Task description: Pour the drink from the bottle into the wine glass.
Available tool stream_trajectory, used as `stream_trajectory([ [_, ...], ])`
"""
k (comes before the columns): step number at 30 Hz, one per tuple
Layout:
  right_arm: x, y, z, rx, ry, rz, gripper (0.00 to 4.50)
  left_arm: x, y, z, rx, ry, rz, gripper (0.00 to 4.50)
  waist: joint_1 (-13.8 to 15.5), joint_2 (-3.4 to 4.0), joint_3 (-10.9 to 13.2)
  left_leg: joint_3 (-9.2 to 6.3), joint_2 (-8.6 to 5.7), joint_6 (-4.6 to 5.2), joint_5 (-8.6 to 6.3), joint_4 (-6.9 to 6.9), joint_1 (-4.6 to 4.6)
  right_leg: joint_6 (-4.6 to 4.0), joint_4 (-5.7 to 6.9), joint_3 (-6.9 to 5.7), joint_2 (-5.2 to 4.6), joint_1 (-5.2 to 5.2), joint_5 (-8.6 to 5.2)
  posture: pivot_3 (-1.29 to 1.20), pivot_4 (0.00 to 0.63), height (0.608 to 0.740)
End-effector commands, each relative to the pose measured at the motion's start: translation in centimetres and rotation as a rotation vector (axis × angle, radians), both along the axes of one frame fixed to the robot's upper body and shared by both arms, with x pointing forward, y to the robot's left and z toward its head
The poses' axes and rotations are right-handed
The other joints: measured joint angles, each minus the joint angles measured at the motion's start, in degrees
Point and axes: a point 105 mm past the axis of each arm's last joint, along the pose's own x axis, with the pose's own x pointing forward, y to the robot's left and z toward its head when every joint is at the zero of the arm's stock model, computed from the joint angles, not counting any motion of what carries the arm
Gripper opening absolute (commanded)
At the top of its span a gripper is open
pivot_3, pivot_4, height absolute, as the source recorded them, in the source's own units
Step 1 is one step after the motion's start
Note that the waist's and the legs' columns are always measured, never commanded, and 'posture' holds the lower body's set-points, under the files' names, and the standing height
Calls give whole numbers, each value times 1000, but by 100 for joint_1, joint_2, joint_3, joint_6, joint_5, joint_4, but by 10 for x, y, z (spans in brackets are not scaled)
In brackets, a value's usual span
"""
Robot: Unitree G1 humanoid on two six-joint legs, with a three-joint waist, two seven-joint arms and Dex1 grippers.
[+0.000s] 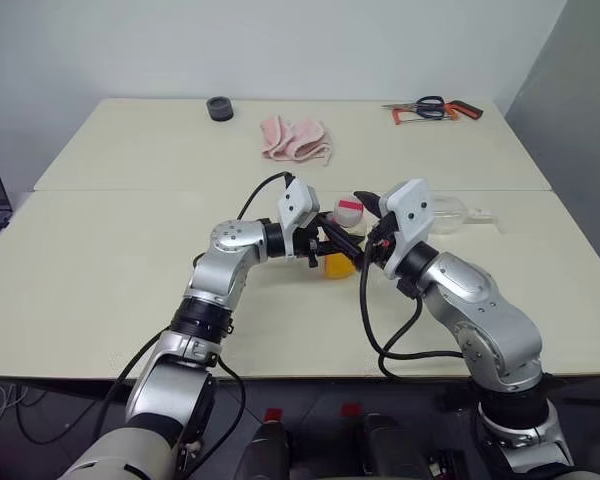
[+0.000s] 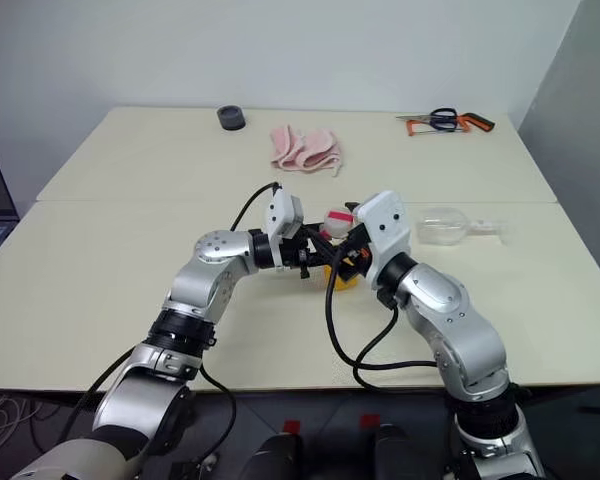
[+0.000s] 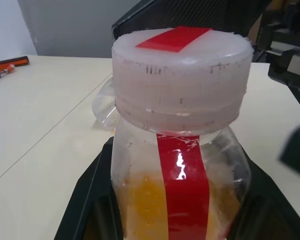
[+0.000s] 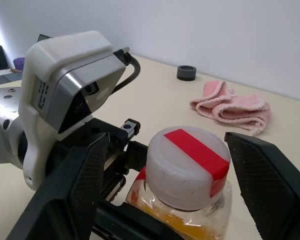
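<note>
Hidden: clear colourless stemmed wine glass (image 2: pixel 443 225) lying on the table (image 1: pixel 100 270), partly behind right arm | left end effector (image 1: pixel 332 242) clenched on small clear plastic bottle (image 3: pixel 182 165) of orange drink (image 3: pixel 145 205) | right end effector (image 4: pixel 170 190) released, fingers (image 4: pixel 80 185) flanking its white, red-striped cap (image 4: pixel 187 165).

From the head views we see the bottle (image 1: pixel 342 240) only in part, because both end effectors stand in front of it. The left end effector (image 1: pixel 325 244) hides its middle, and the right end effector (image 1: pixel 372 222) covers its side. The glass (image 1: pixel 455 213) lies behind the right arm, and its stem is too faint to follow. In the left wrist view the bottle's base is cut off.
</note>
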Motion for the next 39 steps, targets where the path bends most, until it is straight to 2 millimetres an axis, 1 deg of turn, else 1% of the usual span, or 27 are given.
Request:
stream_trajectory([
  [1,-1,0,12,27,-57,-11,3934,-1,-3,20,-23,-77,-21,1902,-2,0,0,0,0,0,0,0,0,0,0,0,0,0,0,0,150,740],
  [4,0,0,14,44,-58,-14,3934,-1,-3,20,-22,-76,-19,1902,-4,0,0,0,0,0,0,0,0,0,0,0,0,0,0,0,150,740],
  [5,0,0,14,48,-59,-15,3756,-1,-2,19,-22,-76,-19,1902,-6,0,0,0,0,0,0,0,0,0,0,0,0,0,0,0,150,740],
  [7,0,0,14,53,-59,-14,3309,-1,-2,19,-21,-75,-18,1902,-9,0,0,0,0,0,0,0,0,0,0,0,0,0,0,0,150,740],
  [9,1,0,14,54,-59,-12,2692,-1,-2,18,-19,-74,-17,1902,-10,0,0,-1,0,0,0,0,0,0,0,0,0,0,0,0,150,740],
  [10,1,-1,14,53,-59,-10,2254,-1,-2,18,-19,-74,-17,1902,-10,0,0,-1,0,0,0,0,0,0,0,0,0,0,0,0,150,740],
  [11,1,-1,14,52,-59,-9,1933,-2,-2,18,-19,-74,-16,1902,-13,0,0,0,0,1,0,0,0,0,0,0,0,0,0,0,150,740],
  [12,1,0,13,49,-57,-5,1860,-2,-1,18,-19,-74,-16,1902,-14,0,0,0,0,1,0,0,0,0,0,0,0,0,0,0,150,740],
  [15,1,1,12,35,-58,10,1863,-2,-1,18,-19,-74,-16,1902,-15,0,0,0,0,1,0,0,0,0,0,0,0,0,0,0,150,740],
  [19,0,4,10,0,-66,82,1862,-3,0,19,-23,-75,-15,1901,-17,0,0,0,0,1,0,0,0,0,0,0,0,0,0,0,150,740],
  [20,-1,6,10,-15,-67,124,1862,-3,0,19,-23,-74,-15,1901,-18,0,0,0,0,1,0,0,0,0,0,0,0,0,0,0,150,740],
  [23,-10,10,10,-90,-48,386,1862,-7,1,17,-21,-65,-30,1898,-23,0,0,3,-2,1,0,1,0,0,0,1,-1,1,0,0,150,740],
  [25,-10,7,8,-144,3,498,1862,-9,1,16,-12,-66,-42,1898,-27,0,0,2,-1,2,-1,1,0,0,-1,-1,0,2,0,0,150,740],
  [26,-5,5,7,-179,27,530,1862,-9,0,16,-6,-70,-47,1897,-29,0,0,2,0,2,0,0,1,0,-1,-1,0,2,0,0,150,740],
  [29,4,0,6,-220,67,575,1862,-8,0,17,0,-77,-51,1896,-30,0,0,2,0,2,0,0,2,0,-2,-2,1,2,0,0,150,740],
  [32,1,-2,5,-220,101,625,1862,-8,1,18,-4,-80,-46,1895,-29,0,1,1,1,1,0,0,0,0,-2,-2,1,2,0,0,150,740],
  [34,-4,-4,6,-204,116,643,1862,-7,2,18,-6,-79,-40,1895,-27,0,0,2,-1,1,0,1,-2,0,-4,-1,-2,2,0,0,150,740],
  [36,-6,-6,9,-178,107,630,1862,-7,2,17,-6,-74,-36,1895,-25,0,0,2,-2,1,0,1,-2,0,-4,-1,-4,2,0,0,150,740],
  [37,-3,-7,11,-156,92,593,1862,-7,2,16,-6,-71,-36,1895,-22,0,0,1,-2,1,0,1,-2,0,-4,-2,-3,2,0,0,150,740],
  [39,-2,-8,14,-133,77,554,2624,-7,2,16,-7,-68,-36,1895,-29,0,1,1,-1,1,0,1,-2,0,-3,-1,-3,2,0,0,150,740],
])
